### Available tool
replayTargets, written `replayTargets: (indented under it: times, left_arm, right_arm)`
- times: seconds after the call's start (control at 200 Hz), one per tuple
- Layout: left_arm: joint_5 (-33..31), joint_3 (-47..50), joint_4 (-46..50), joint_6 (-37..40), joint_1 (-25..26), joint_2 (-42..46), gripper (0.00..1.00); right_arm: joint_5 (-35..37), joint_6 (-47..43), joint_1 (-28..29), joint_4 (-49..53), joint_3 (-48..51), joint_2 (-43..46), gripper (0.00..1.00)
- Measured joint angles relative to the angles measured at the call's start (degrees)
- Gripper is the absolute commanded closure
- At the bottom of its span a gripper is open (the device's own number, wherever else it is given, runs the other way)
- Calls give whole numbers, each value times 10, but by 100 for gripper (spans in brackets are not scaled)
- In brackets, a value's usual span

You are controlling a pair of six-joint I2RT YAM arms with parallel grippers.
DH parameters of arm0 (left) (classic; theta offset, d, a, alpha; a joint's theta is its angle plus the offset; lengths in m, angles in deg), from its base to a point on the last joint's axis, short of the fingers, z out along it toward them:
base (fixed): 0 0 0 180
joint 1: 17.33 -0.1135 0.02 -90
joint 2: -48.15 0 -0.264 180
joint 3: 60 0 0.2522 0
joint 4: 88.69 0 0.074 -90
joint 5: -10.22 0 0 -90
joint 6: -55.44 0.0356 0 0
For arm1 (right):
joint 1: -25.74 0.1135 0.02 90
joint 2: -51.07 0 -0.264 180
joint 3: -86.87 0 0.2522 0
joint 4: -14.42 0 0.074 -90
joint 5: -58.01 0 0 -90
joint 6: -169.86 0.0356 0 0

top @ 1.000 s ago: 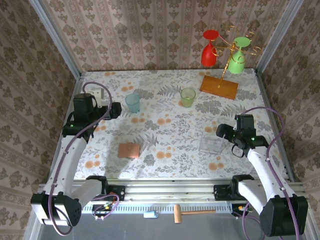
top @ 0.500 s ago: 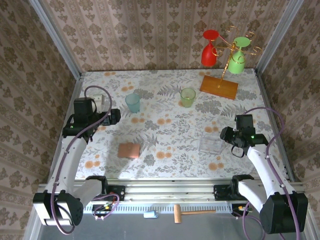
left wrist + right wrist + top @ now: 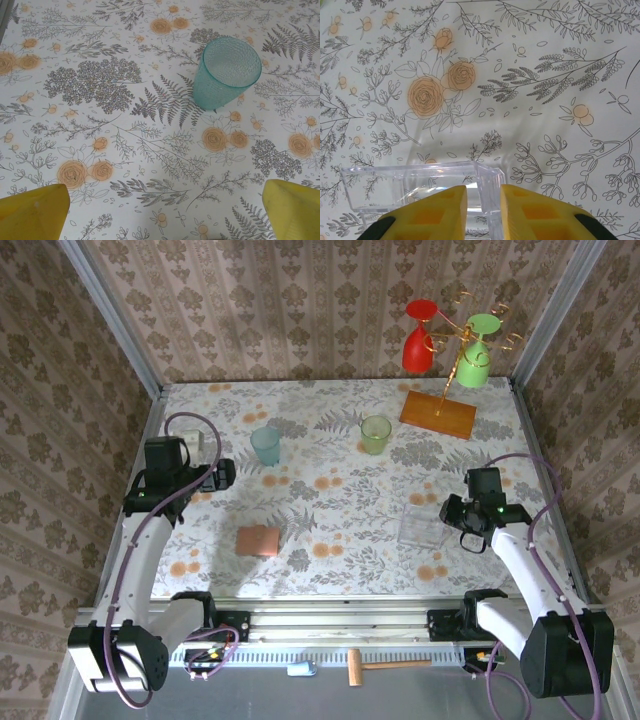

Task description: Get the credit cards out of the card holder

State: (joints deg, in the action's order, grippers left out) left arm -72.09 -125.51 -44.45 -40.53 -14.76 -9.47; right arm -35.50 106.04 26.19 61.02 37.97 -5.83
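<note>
The card holder (image 3: 259, 540) lies shut and flat, a salmon-pink square on the near-left part of the table. The credit cards are hidden. My left gripper (image 3: 225, 473) hovers well behind the holder, open, its yellow fingers (image 3: 35, 212) wide apart over bare cloth, with the gripper's middle (image 3: 165, 210) above nothing. My right gripper (image 3: 452, 512) is at the right side, far from the holder. Its jaws (image 3: 483, 200) stand narrow above the corner of the clear plastic tray (image 3: 415, 175), with nothing between them.
A teal cup (image 3: 227, 72) stands just ahead of the left gripper, a green cup (image 3: 376, 433) further right. An orange stand base (image 3: 437, 414) with red and green glasses hanging on it is at the back right. The clear tray (image 3: 422, 528) sits near the right arm.
The right gripper's jaws have narrowed from wide apart, and that arm has barely moved. The left arm has drawn slightly left and nearer.
</note>
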Motion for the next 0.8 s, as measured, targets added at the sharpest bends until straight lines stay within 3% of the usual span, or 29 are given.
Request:
replayTargets:
  times: [0.8]
  left_arm:
    - [0, 0, 0, 0, -7, -1, 0]
  right_arm:
    - [-13, 11, 15, -40, 9, -47, 83]
